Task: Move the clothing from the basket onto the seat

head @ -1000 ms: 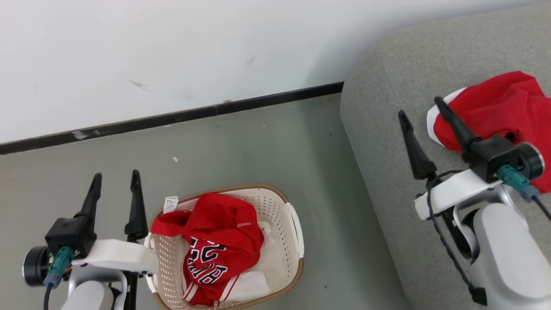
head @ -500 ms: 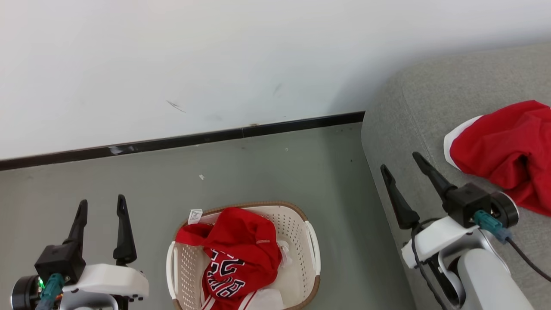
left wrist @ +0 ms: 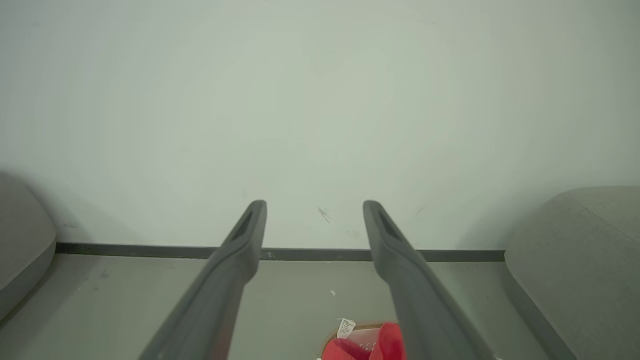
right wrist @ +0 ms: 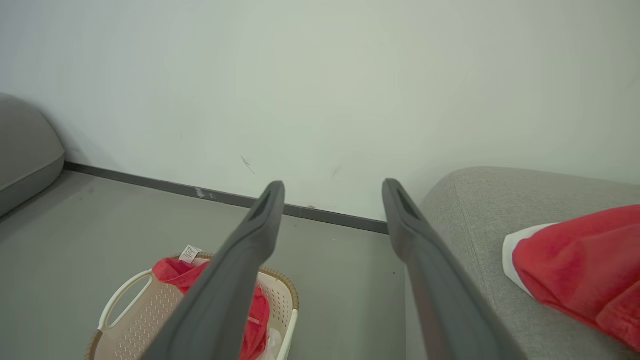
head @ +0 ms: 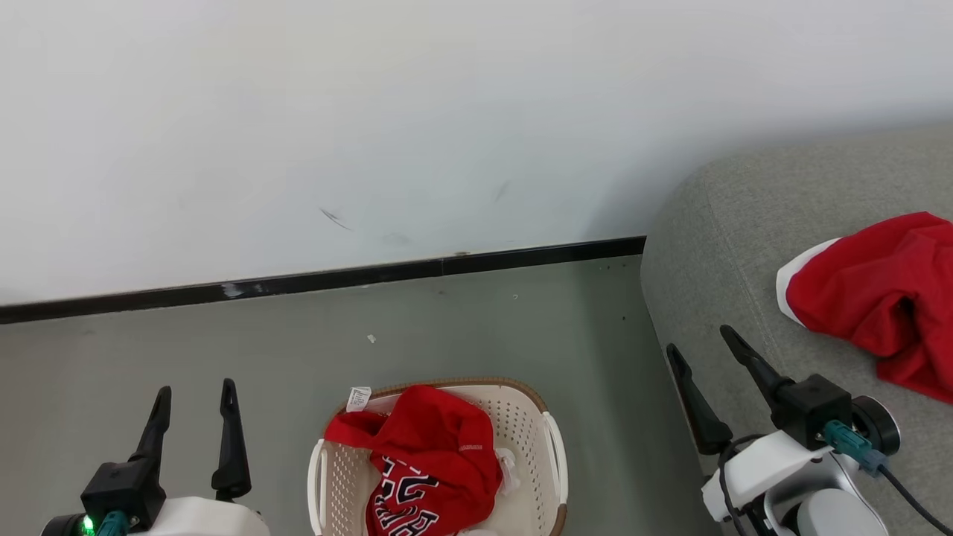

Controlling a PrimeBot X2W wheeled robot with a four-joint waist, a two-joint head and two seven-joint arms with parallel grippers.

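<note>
Numerals (head: 406,500), black, show on red jersey (head: 439,447) in cream perforated plastic basket (head: 525,439) from head view, frame-cut below; in right wrist view dark finger (right wrist: 235,280) hides them; left gripper (head: 196,387), right gripper (head: 697,339) spread wide, empty.

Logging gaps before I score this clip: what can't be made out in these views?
Head view: the near end of the basket and the lower lettering on the numbered jersey are cut by the bottom edge.
Whatever lies beneath that jersey is covered by it.
The red garment on the sofa runs off the right edge, head and right wrist views.
The white tag print: too small.
</note>
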